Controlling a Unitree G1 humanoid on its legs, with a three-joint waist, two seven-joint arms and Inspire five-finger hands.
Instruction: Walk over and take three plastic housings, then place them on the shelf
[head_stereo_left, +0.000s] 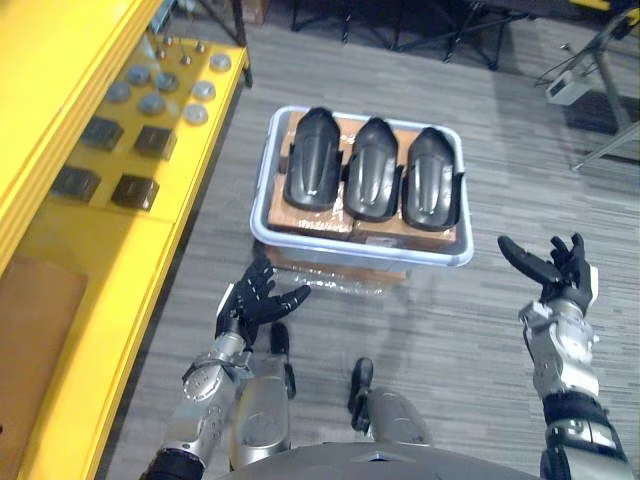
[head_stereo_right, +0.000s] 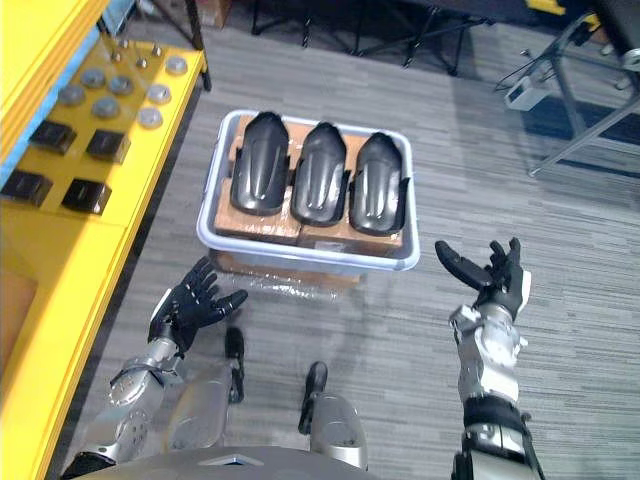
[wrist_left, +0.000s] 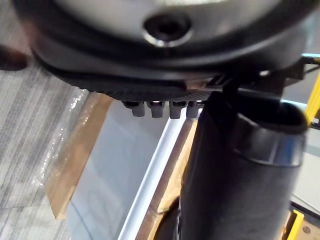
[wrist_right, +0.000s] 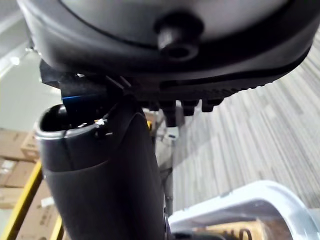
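Three black plastic housings lie side by side, the left housing (head_stereo_left: 313, 158), the middle housing (head_stereo_left: 372, 168) and the right housing (head_stereo_left: 431, 177), on cardboard inside a pale blue bin (head_stereo_left: 262, 190) on the floor ahead. My left hand (head_stereo_left: 255, 300) hovers open, palm facing inward, just short of the bin's near left corner. At the bin's right, level with its near edge, my right hand (head_stereo_left: 555, 272) is raised with fingers spread, holding nothing. The left wrist view looks past the thumb (wrist_left: 240, 190) at the bin's wall (wrist_left: 150, 180). The yellow shelf (head_stereo_left: 110, 250) runs along my left.
On the yellow shelf sit several grey discs (head_stereo_left: 160, 85) and dark square parts (head_stereo_left: 135, 190). A flat cardboard sheet (head_stereo_left: 35, 340) lies on its near end. Dark stands (head_stereo_left: 420, 30) line the far side, and a metal frame (head_stereo_left: 610, 90) stands at the far right.
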